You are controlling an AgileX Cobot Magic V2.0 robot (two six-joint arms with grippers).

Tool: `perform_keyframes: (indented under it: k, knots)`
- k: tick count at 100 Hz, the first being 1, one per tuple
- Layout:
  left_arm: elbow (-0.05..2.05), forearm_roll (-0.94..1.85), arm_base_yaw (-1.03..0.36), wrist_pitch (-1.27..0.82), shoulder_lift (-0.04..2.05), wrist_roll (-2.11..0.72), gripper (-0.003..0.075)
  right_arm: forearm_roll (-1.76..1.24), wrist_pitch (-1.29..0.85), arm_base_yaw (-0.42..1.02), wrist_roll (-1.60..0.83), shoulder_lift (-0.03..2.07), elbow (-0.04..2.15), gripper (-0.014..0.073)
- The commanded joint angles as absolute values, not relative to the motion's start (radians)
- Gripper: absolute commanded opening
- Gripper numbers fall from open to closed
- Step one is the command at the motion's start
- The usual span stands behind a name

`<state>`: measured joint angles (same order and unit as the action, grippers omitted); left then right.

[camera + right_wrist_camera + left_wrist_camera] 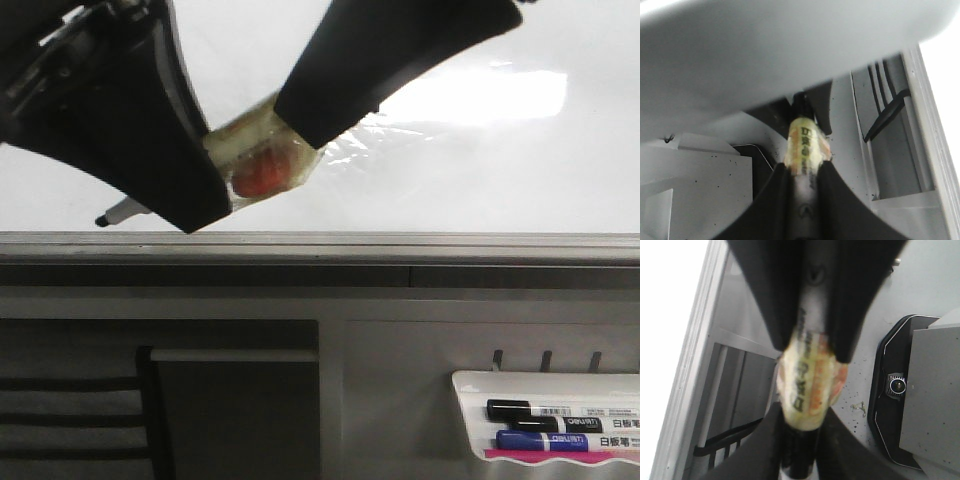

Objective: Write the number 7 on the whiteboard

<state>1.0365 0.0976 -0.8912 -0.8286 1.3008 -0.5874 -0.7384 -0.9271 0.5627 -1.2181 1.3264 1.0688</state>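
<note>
Far left in the front view, the thin tip of a marker (pixel 122 212) poking out low, right in front of the whiteboard (pixel 450 170), too blurry to tell if touching it. Next to that tip, the big black left gripper (pixel 222 188), very close to the camera, squeezed tight on the marker. In the middle, a lump of yellowish tape (pixel 262 160) wrapped round the marker, with something orange-red inside. Coming down from the top right, the black right gripper (pixel 292 128), pressed onto the same taped lump from the other side. Behind both, the shiny white whiteboard filling the whole top half, with a bright patch of light (pixel 480 100) on its right part. Along its bottom edge, a grey rail (pixel 400 245) running all the way across. Low on the right, a small white tray (pixel 470 385) with two black pens (pixel 545 411) and a blue pen (pixel 545 441) lying in it, one above the other. From the left wrist, the left gripper (pixel 800 450) closed round the dark marker body (pixel 800 467), the tape (pixel 807 385) just past it, and the right gripper (pixel 812 335) clamped on the far side. From the right wrist, the right gripper (pixel 802 200) shut round the marker too.
</note>
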Motion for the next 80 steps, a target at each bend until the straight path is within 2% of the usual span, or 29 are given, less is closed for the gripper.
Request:
perform_keyframes:
  k: [1,11,32,51,58,68,80]
  knots:
    - [1.075,0.095,-0.893,-0.760,1.266,-0.569,0.0288,-0.766,-0.905,0.564,-1.215,1.301,1.105,-0.0060]
    - [1.078,0.095,-0.871,-0.762,1.236,-0.548,0.0356,-0.694,-0.893,0.564,-1.120,1.290,1.125,-0.0059]
    - [1.075,0.093,-0.726,-0.782,1.122,-0.451,0.0354,-0.399,-0.873,0.557,-0.791,1.215,1.164,-0.0059]
    - [0.991,0.111,-0.533,-0.767,0.985,-0.384,0.0354,-0.289,-0.841,0.502,-0.506,1.101,1.121,-0.0059]
    - [0.936,0.128,-0.468,-0.740,0.921,-0.382,0.0349,-0.287,-0.769,0.490,-0.464,1.034,1.052,-0.0059]
    - [0.836,0.168,-0.390,-0.671,0.826,-0.382,0.0345,-0.287,-0.561,0.488,-0.427,0.957,0.916,-0.0060]
    - [0.752,0.201,-0.342,-0.567,0.754,-0.382,0.0345,-0.322,-0.397,0.488,-0.427,0.924,0.822,-0.0060]
